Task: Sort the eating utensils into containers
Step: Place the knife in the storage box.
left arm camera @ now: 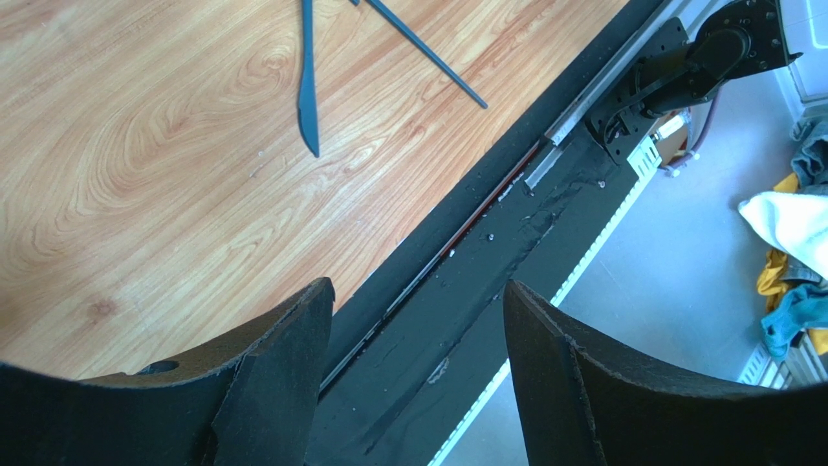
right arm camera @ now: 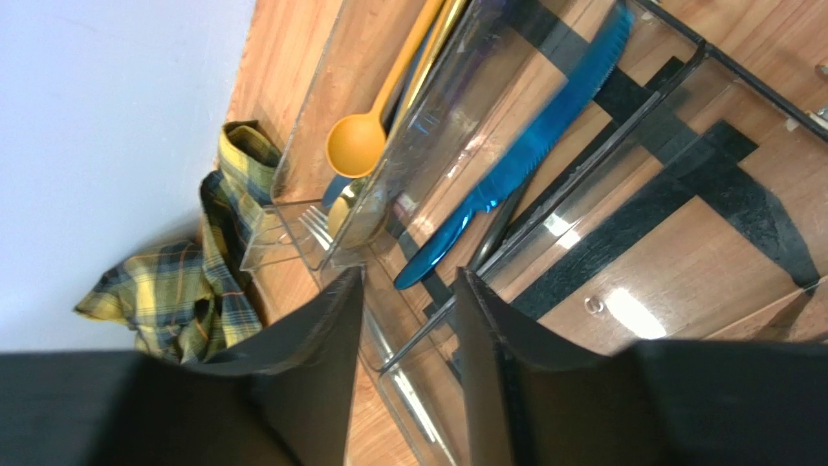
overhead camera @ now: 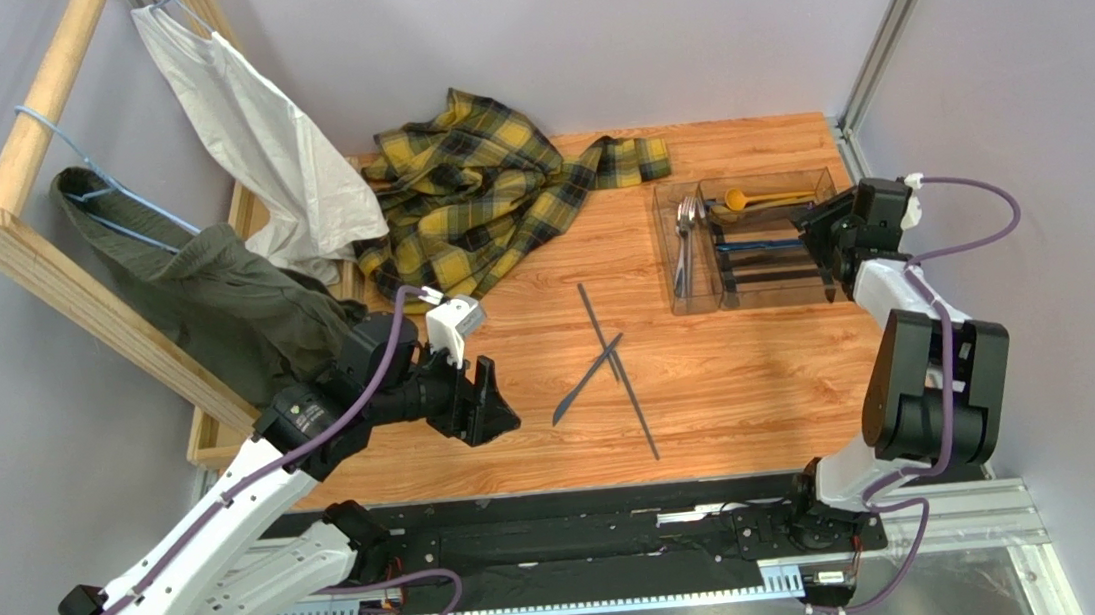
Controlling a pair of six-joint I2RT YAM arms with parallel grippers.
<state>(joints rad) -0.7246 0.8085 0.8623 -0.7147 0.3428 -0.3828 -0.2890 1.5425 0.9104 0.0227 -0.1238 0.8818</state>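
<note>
Both grippers are standing open right now, nothing pinched in either. Starting nearest the bases: the left gripper [overhead camera: 484,400] is hovering high over the wood at lower centre-left of the top view, jaws spread wide, and its wrist view is showing only bare table and the table's edge between them.

Just past it, mid-table, a dark grey knife [overhead camera: 585,381] is lying flat, crossing a thin dark stick [overhead camera: 640,416]. I can't tell which one is sitting on top.

Further back on the right, the right gripper [right arm camera: 408,282] is hanging over the clear tray [right arm camera: 680,282] with a narrower gap. A slim dark piece [right arm camera: 428,320] is lying in a compartment right under that gap, not clamped. A blue knife [right arm camera: 525,146] and a gold spoon [right arm camera: 358,144] are sitting in slots beyond it. A plaid cloth [overhead camera: 482,193] is bunched at the far edge.

So I'm guessing the drop-off step is wrapping up. Next the loose mid-table pieces are needing a pickup: jaws square across a handle, right down at the wood, one piece at a time.
</note>
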